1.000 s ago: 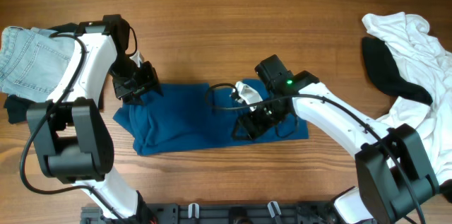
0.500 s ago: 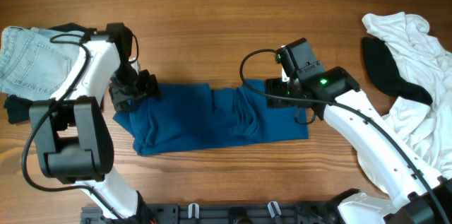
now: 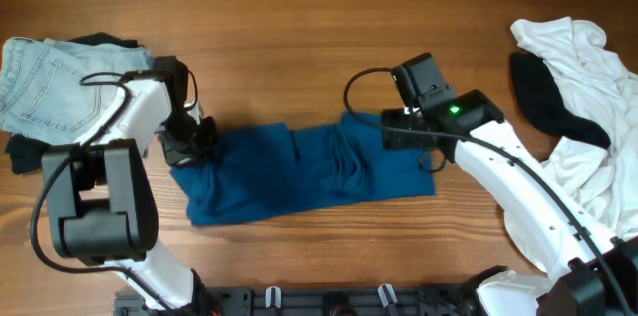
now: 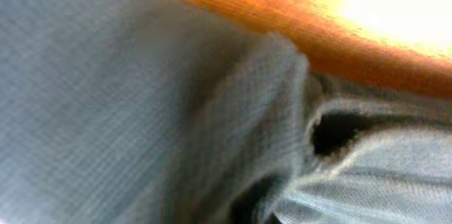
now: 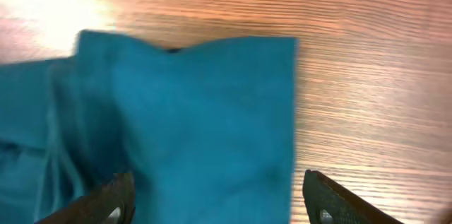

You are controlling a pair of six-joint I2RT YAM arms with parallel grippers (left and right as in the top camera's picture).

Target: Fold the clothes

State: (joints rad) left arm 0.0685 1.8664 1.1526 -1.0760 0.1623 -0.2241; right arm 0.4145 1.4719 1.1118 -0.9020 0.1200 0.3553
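Note:
The clothes being folded are one deep-blue T-shirt [image 3: 299, 171], lying as a long folded strip across the table's middle. My left gripper [image 3: 189, 147] is pressed down at the shirt's upper left end. Its wrist view is filled with blurred, bunched shirt fabric [image 4: 141, 97] and its fingers are hidden, so I read it as shut on that edge. My right gripper [image 3: 407, 139] hovers over the shirt's right end. It is open, its two fingertips [image 5: 337, 203] straddling the blue shirt [image 5: 205, 125], with nothing held.
Light-blue denim [image 3: 40, 82] and black cloth [image 3: 22, 152] are piled at the far left. A white garment [image 3: 588, 67] with a black piece [image 3: 543, 97] lies at the far right. Bare wood [image 5: 367, 75] shows beside the shirt's right edge.
My left gripper has dropped onto the shirt's left end and shut, drawing that end slightly right. The right gripper left the shirt's middle, moved to the right end and opened.

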